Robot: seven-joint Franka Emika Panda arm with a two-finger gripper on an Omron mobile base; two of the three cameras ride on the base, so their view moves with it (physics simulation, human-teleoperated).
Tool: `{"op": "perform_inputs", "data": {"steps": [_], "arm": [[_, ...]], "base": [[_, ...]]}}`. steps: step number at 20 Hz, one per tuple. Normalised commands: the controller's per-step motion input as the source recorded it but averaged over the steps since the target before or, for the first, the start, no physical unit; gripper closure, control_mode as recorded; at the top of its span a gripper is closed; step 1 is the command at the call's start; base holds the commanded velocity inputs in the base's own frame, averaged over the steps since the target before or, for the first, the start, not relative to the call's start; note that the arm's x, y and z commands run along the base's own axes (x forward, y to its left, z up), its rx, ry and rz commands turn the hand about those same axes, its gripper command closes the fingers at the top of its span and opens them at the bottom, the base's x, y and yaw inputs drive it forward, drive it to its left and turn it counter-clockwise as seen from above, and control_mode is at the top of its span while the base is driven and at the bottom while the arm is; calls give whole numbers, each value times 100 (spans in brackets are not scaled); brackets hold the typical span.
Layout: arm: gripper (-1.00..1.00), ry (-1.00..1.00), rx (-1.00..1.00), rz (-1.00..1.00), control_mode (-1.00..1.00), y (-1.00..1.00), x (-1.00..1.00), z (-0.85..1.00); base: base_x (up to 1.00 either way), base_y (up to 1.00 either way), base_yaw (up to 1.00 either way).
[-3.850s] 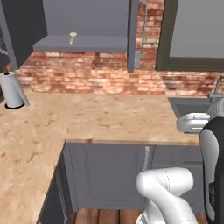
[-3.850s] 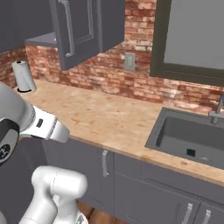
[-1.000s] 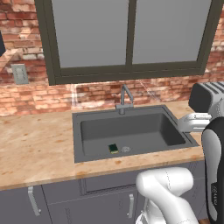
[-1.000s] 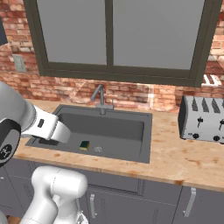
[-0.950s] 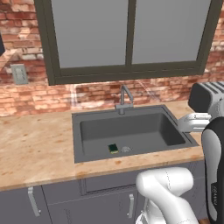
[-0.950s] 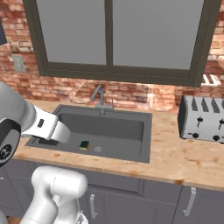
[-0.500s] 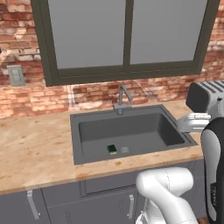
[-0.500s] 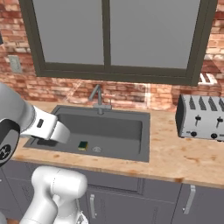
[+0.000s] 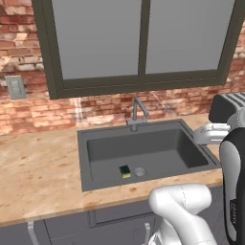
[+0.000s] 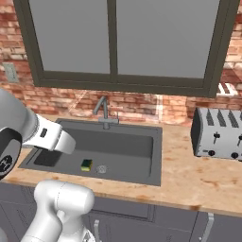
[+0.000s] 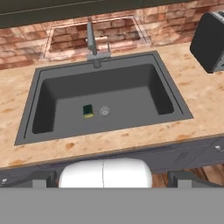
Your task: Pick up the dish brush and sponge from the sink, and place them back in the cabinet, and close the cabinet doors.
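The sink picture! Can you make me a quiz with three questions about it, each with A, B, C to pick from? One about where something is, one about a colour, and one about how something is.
1. Where does the sponge lie?
A. On the floor of the sink, beside the drain
B. On top of the toaster
C. On the window sill

2. What colour is the sponge's top?
A. Red
B. Dark green
C. White

3. How is the faucet?
A. Pouring water
B. Broken off
C. Dry, no water running

Answers:
1 A: the hand view shows it on the basin floor next to the round drain.
2 B: its top is dark green with a yellow edge.
3 C: no stream falls from the spout.
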Motion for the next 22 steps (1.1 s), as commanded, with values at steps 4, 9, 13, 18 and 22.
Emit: {"op": "perform_inputs", "data": {"steps": [4, 9, 13, 18, 22], "arm": [[-100, 0, 0, 0, 100, 0, 0, 0], [-100, 0, 0, 0, 100, 0, 0, 0], [-100, 0, 0, 0, 100, 0, 0, 0], [-100, 1, 0, 3, -100, 30, 29, 0], [-100, 4, 0, 6, -100, 46, 49, 0]], "base": [[45, 0, 2], [11, 0, 1], [3, 0, 0], [0, 0, 0], [0, 0, 0]]}}
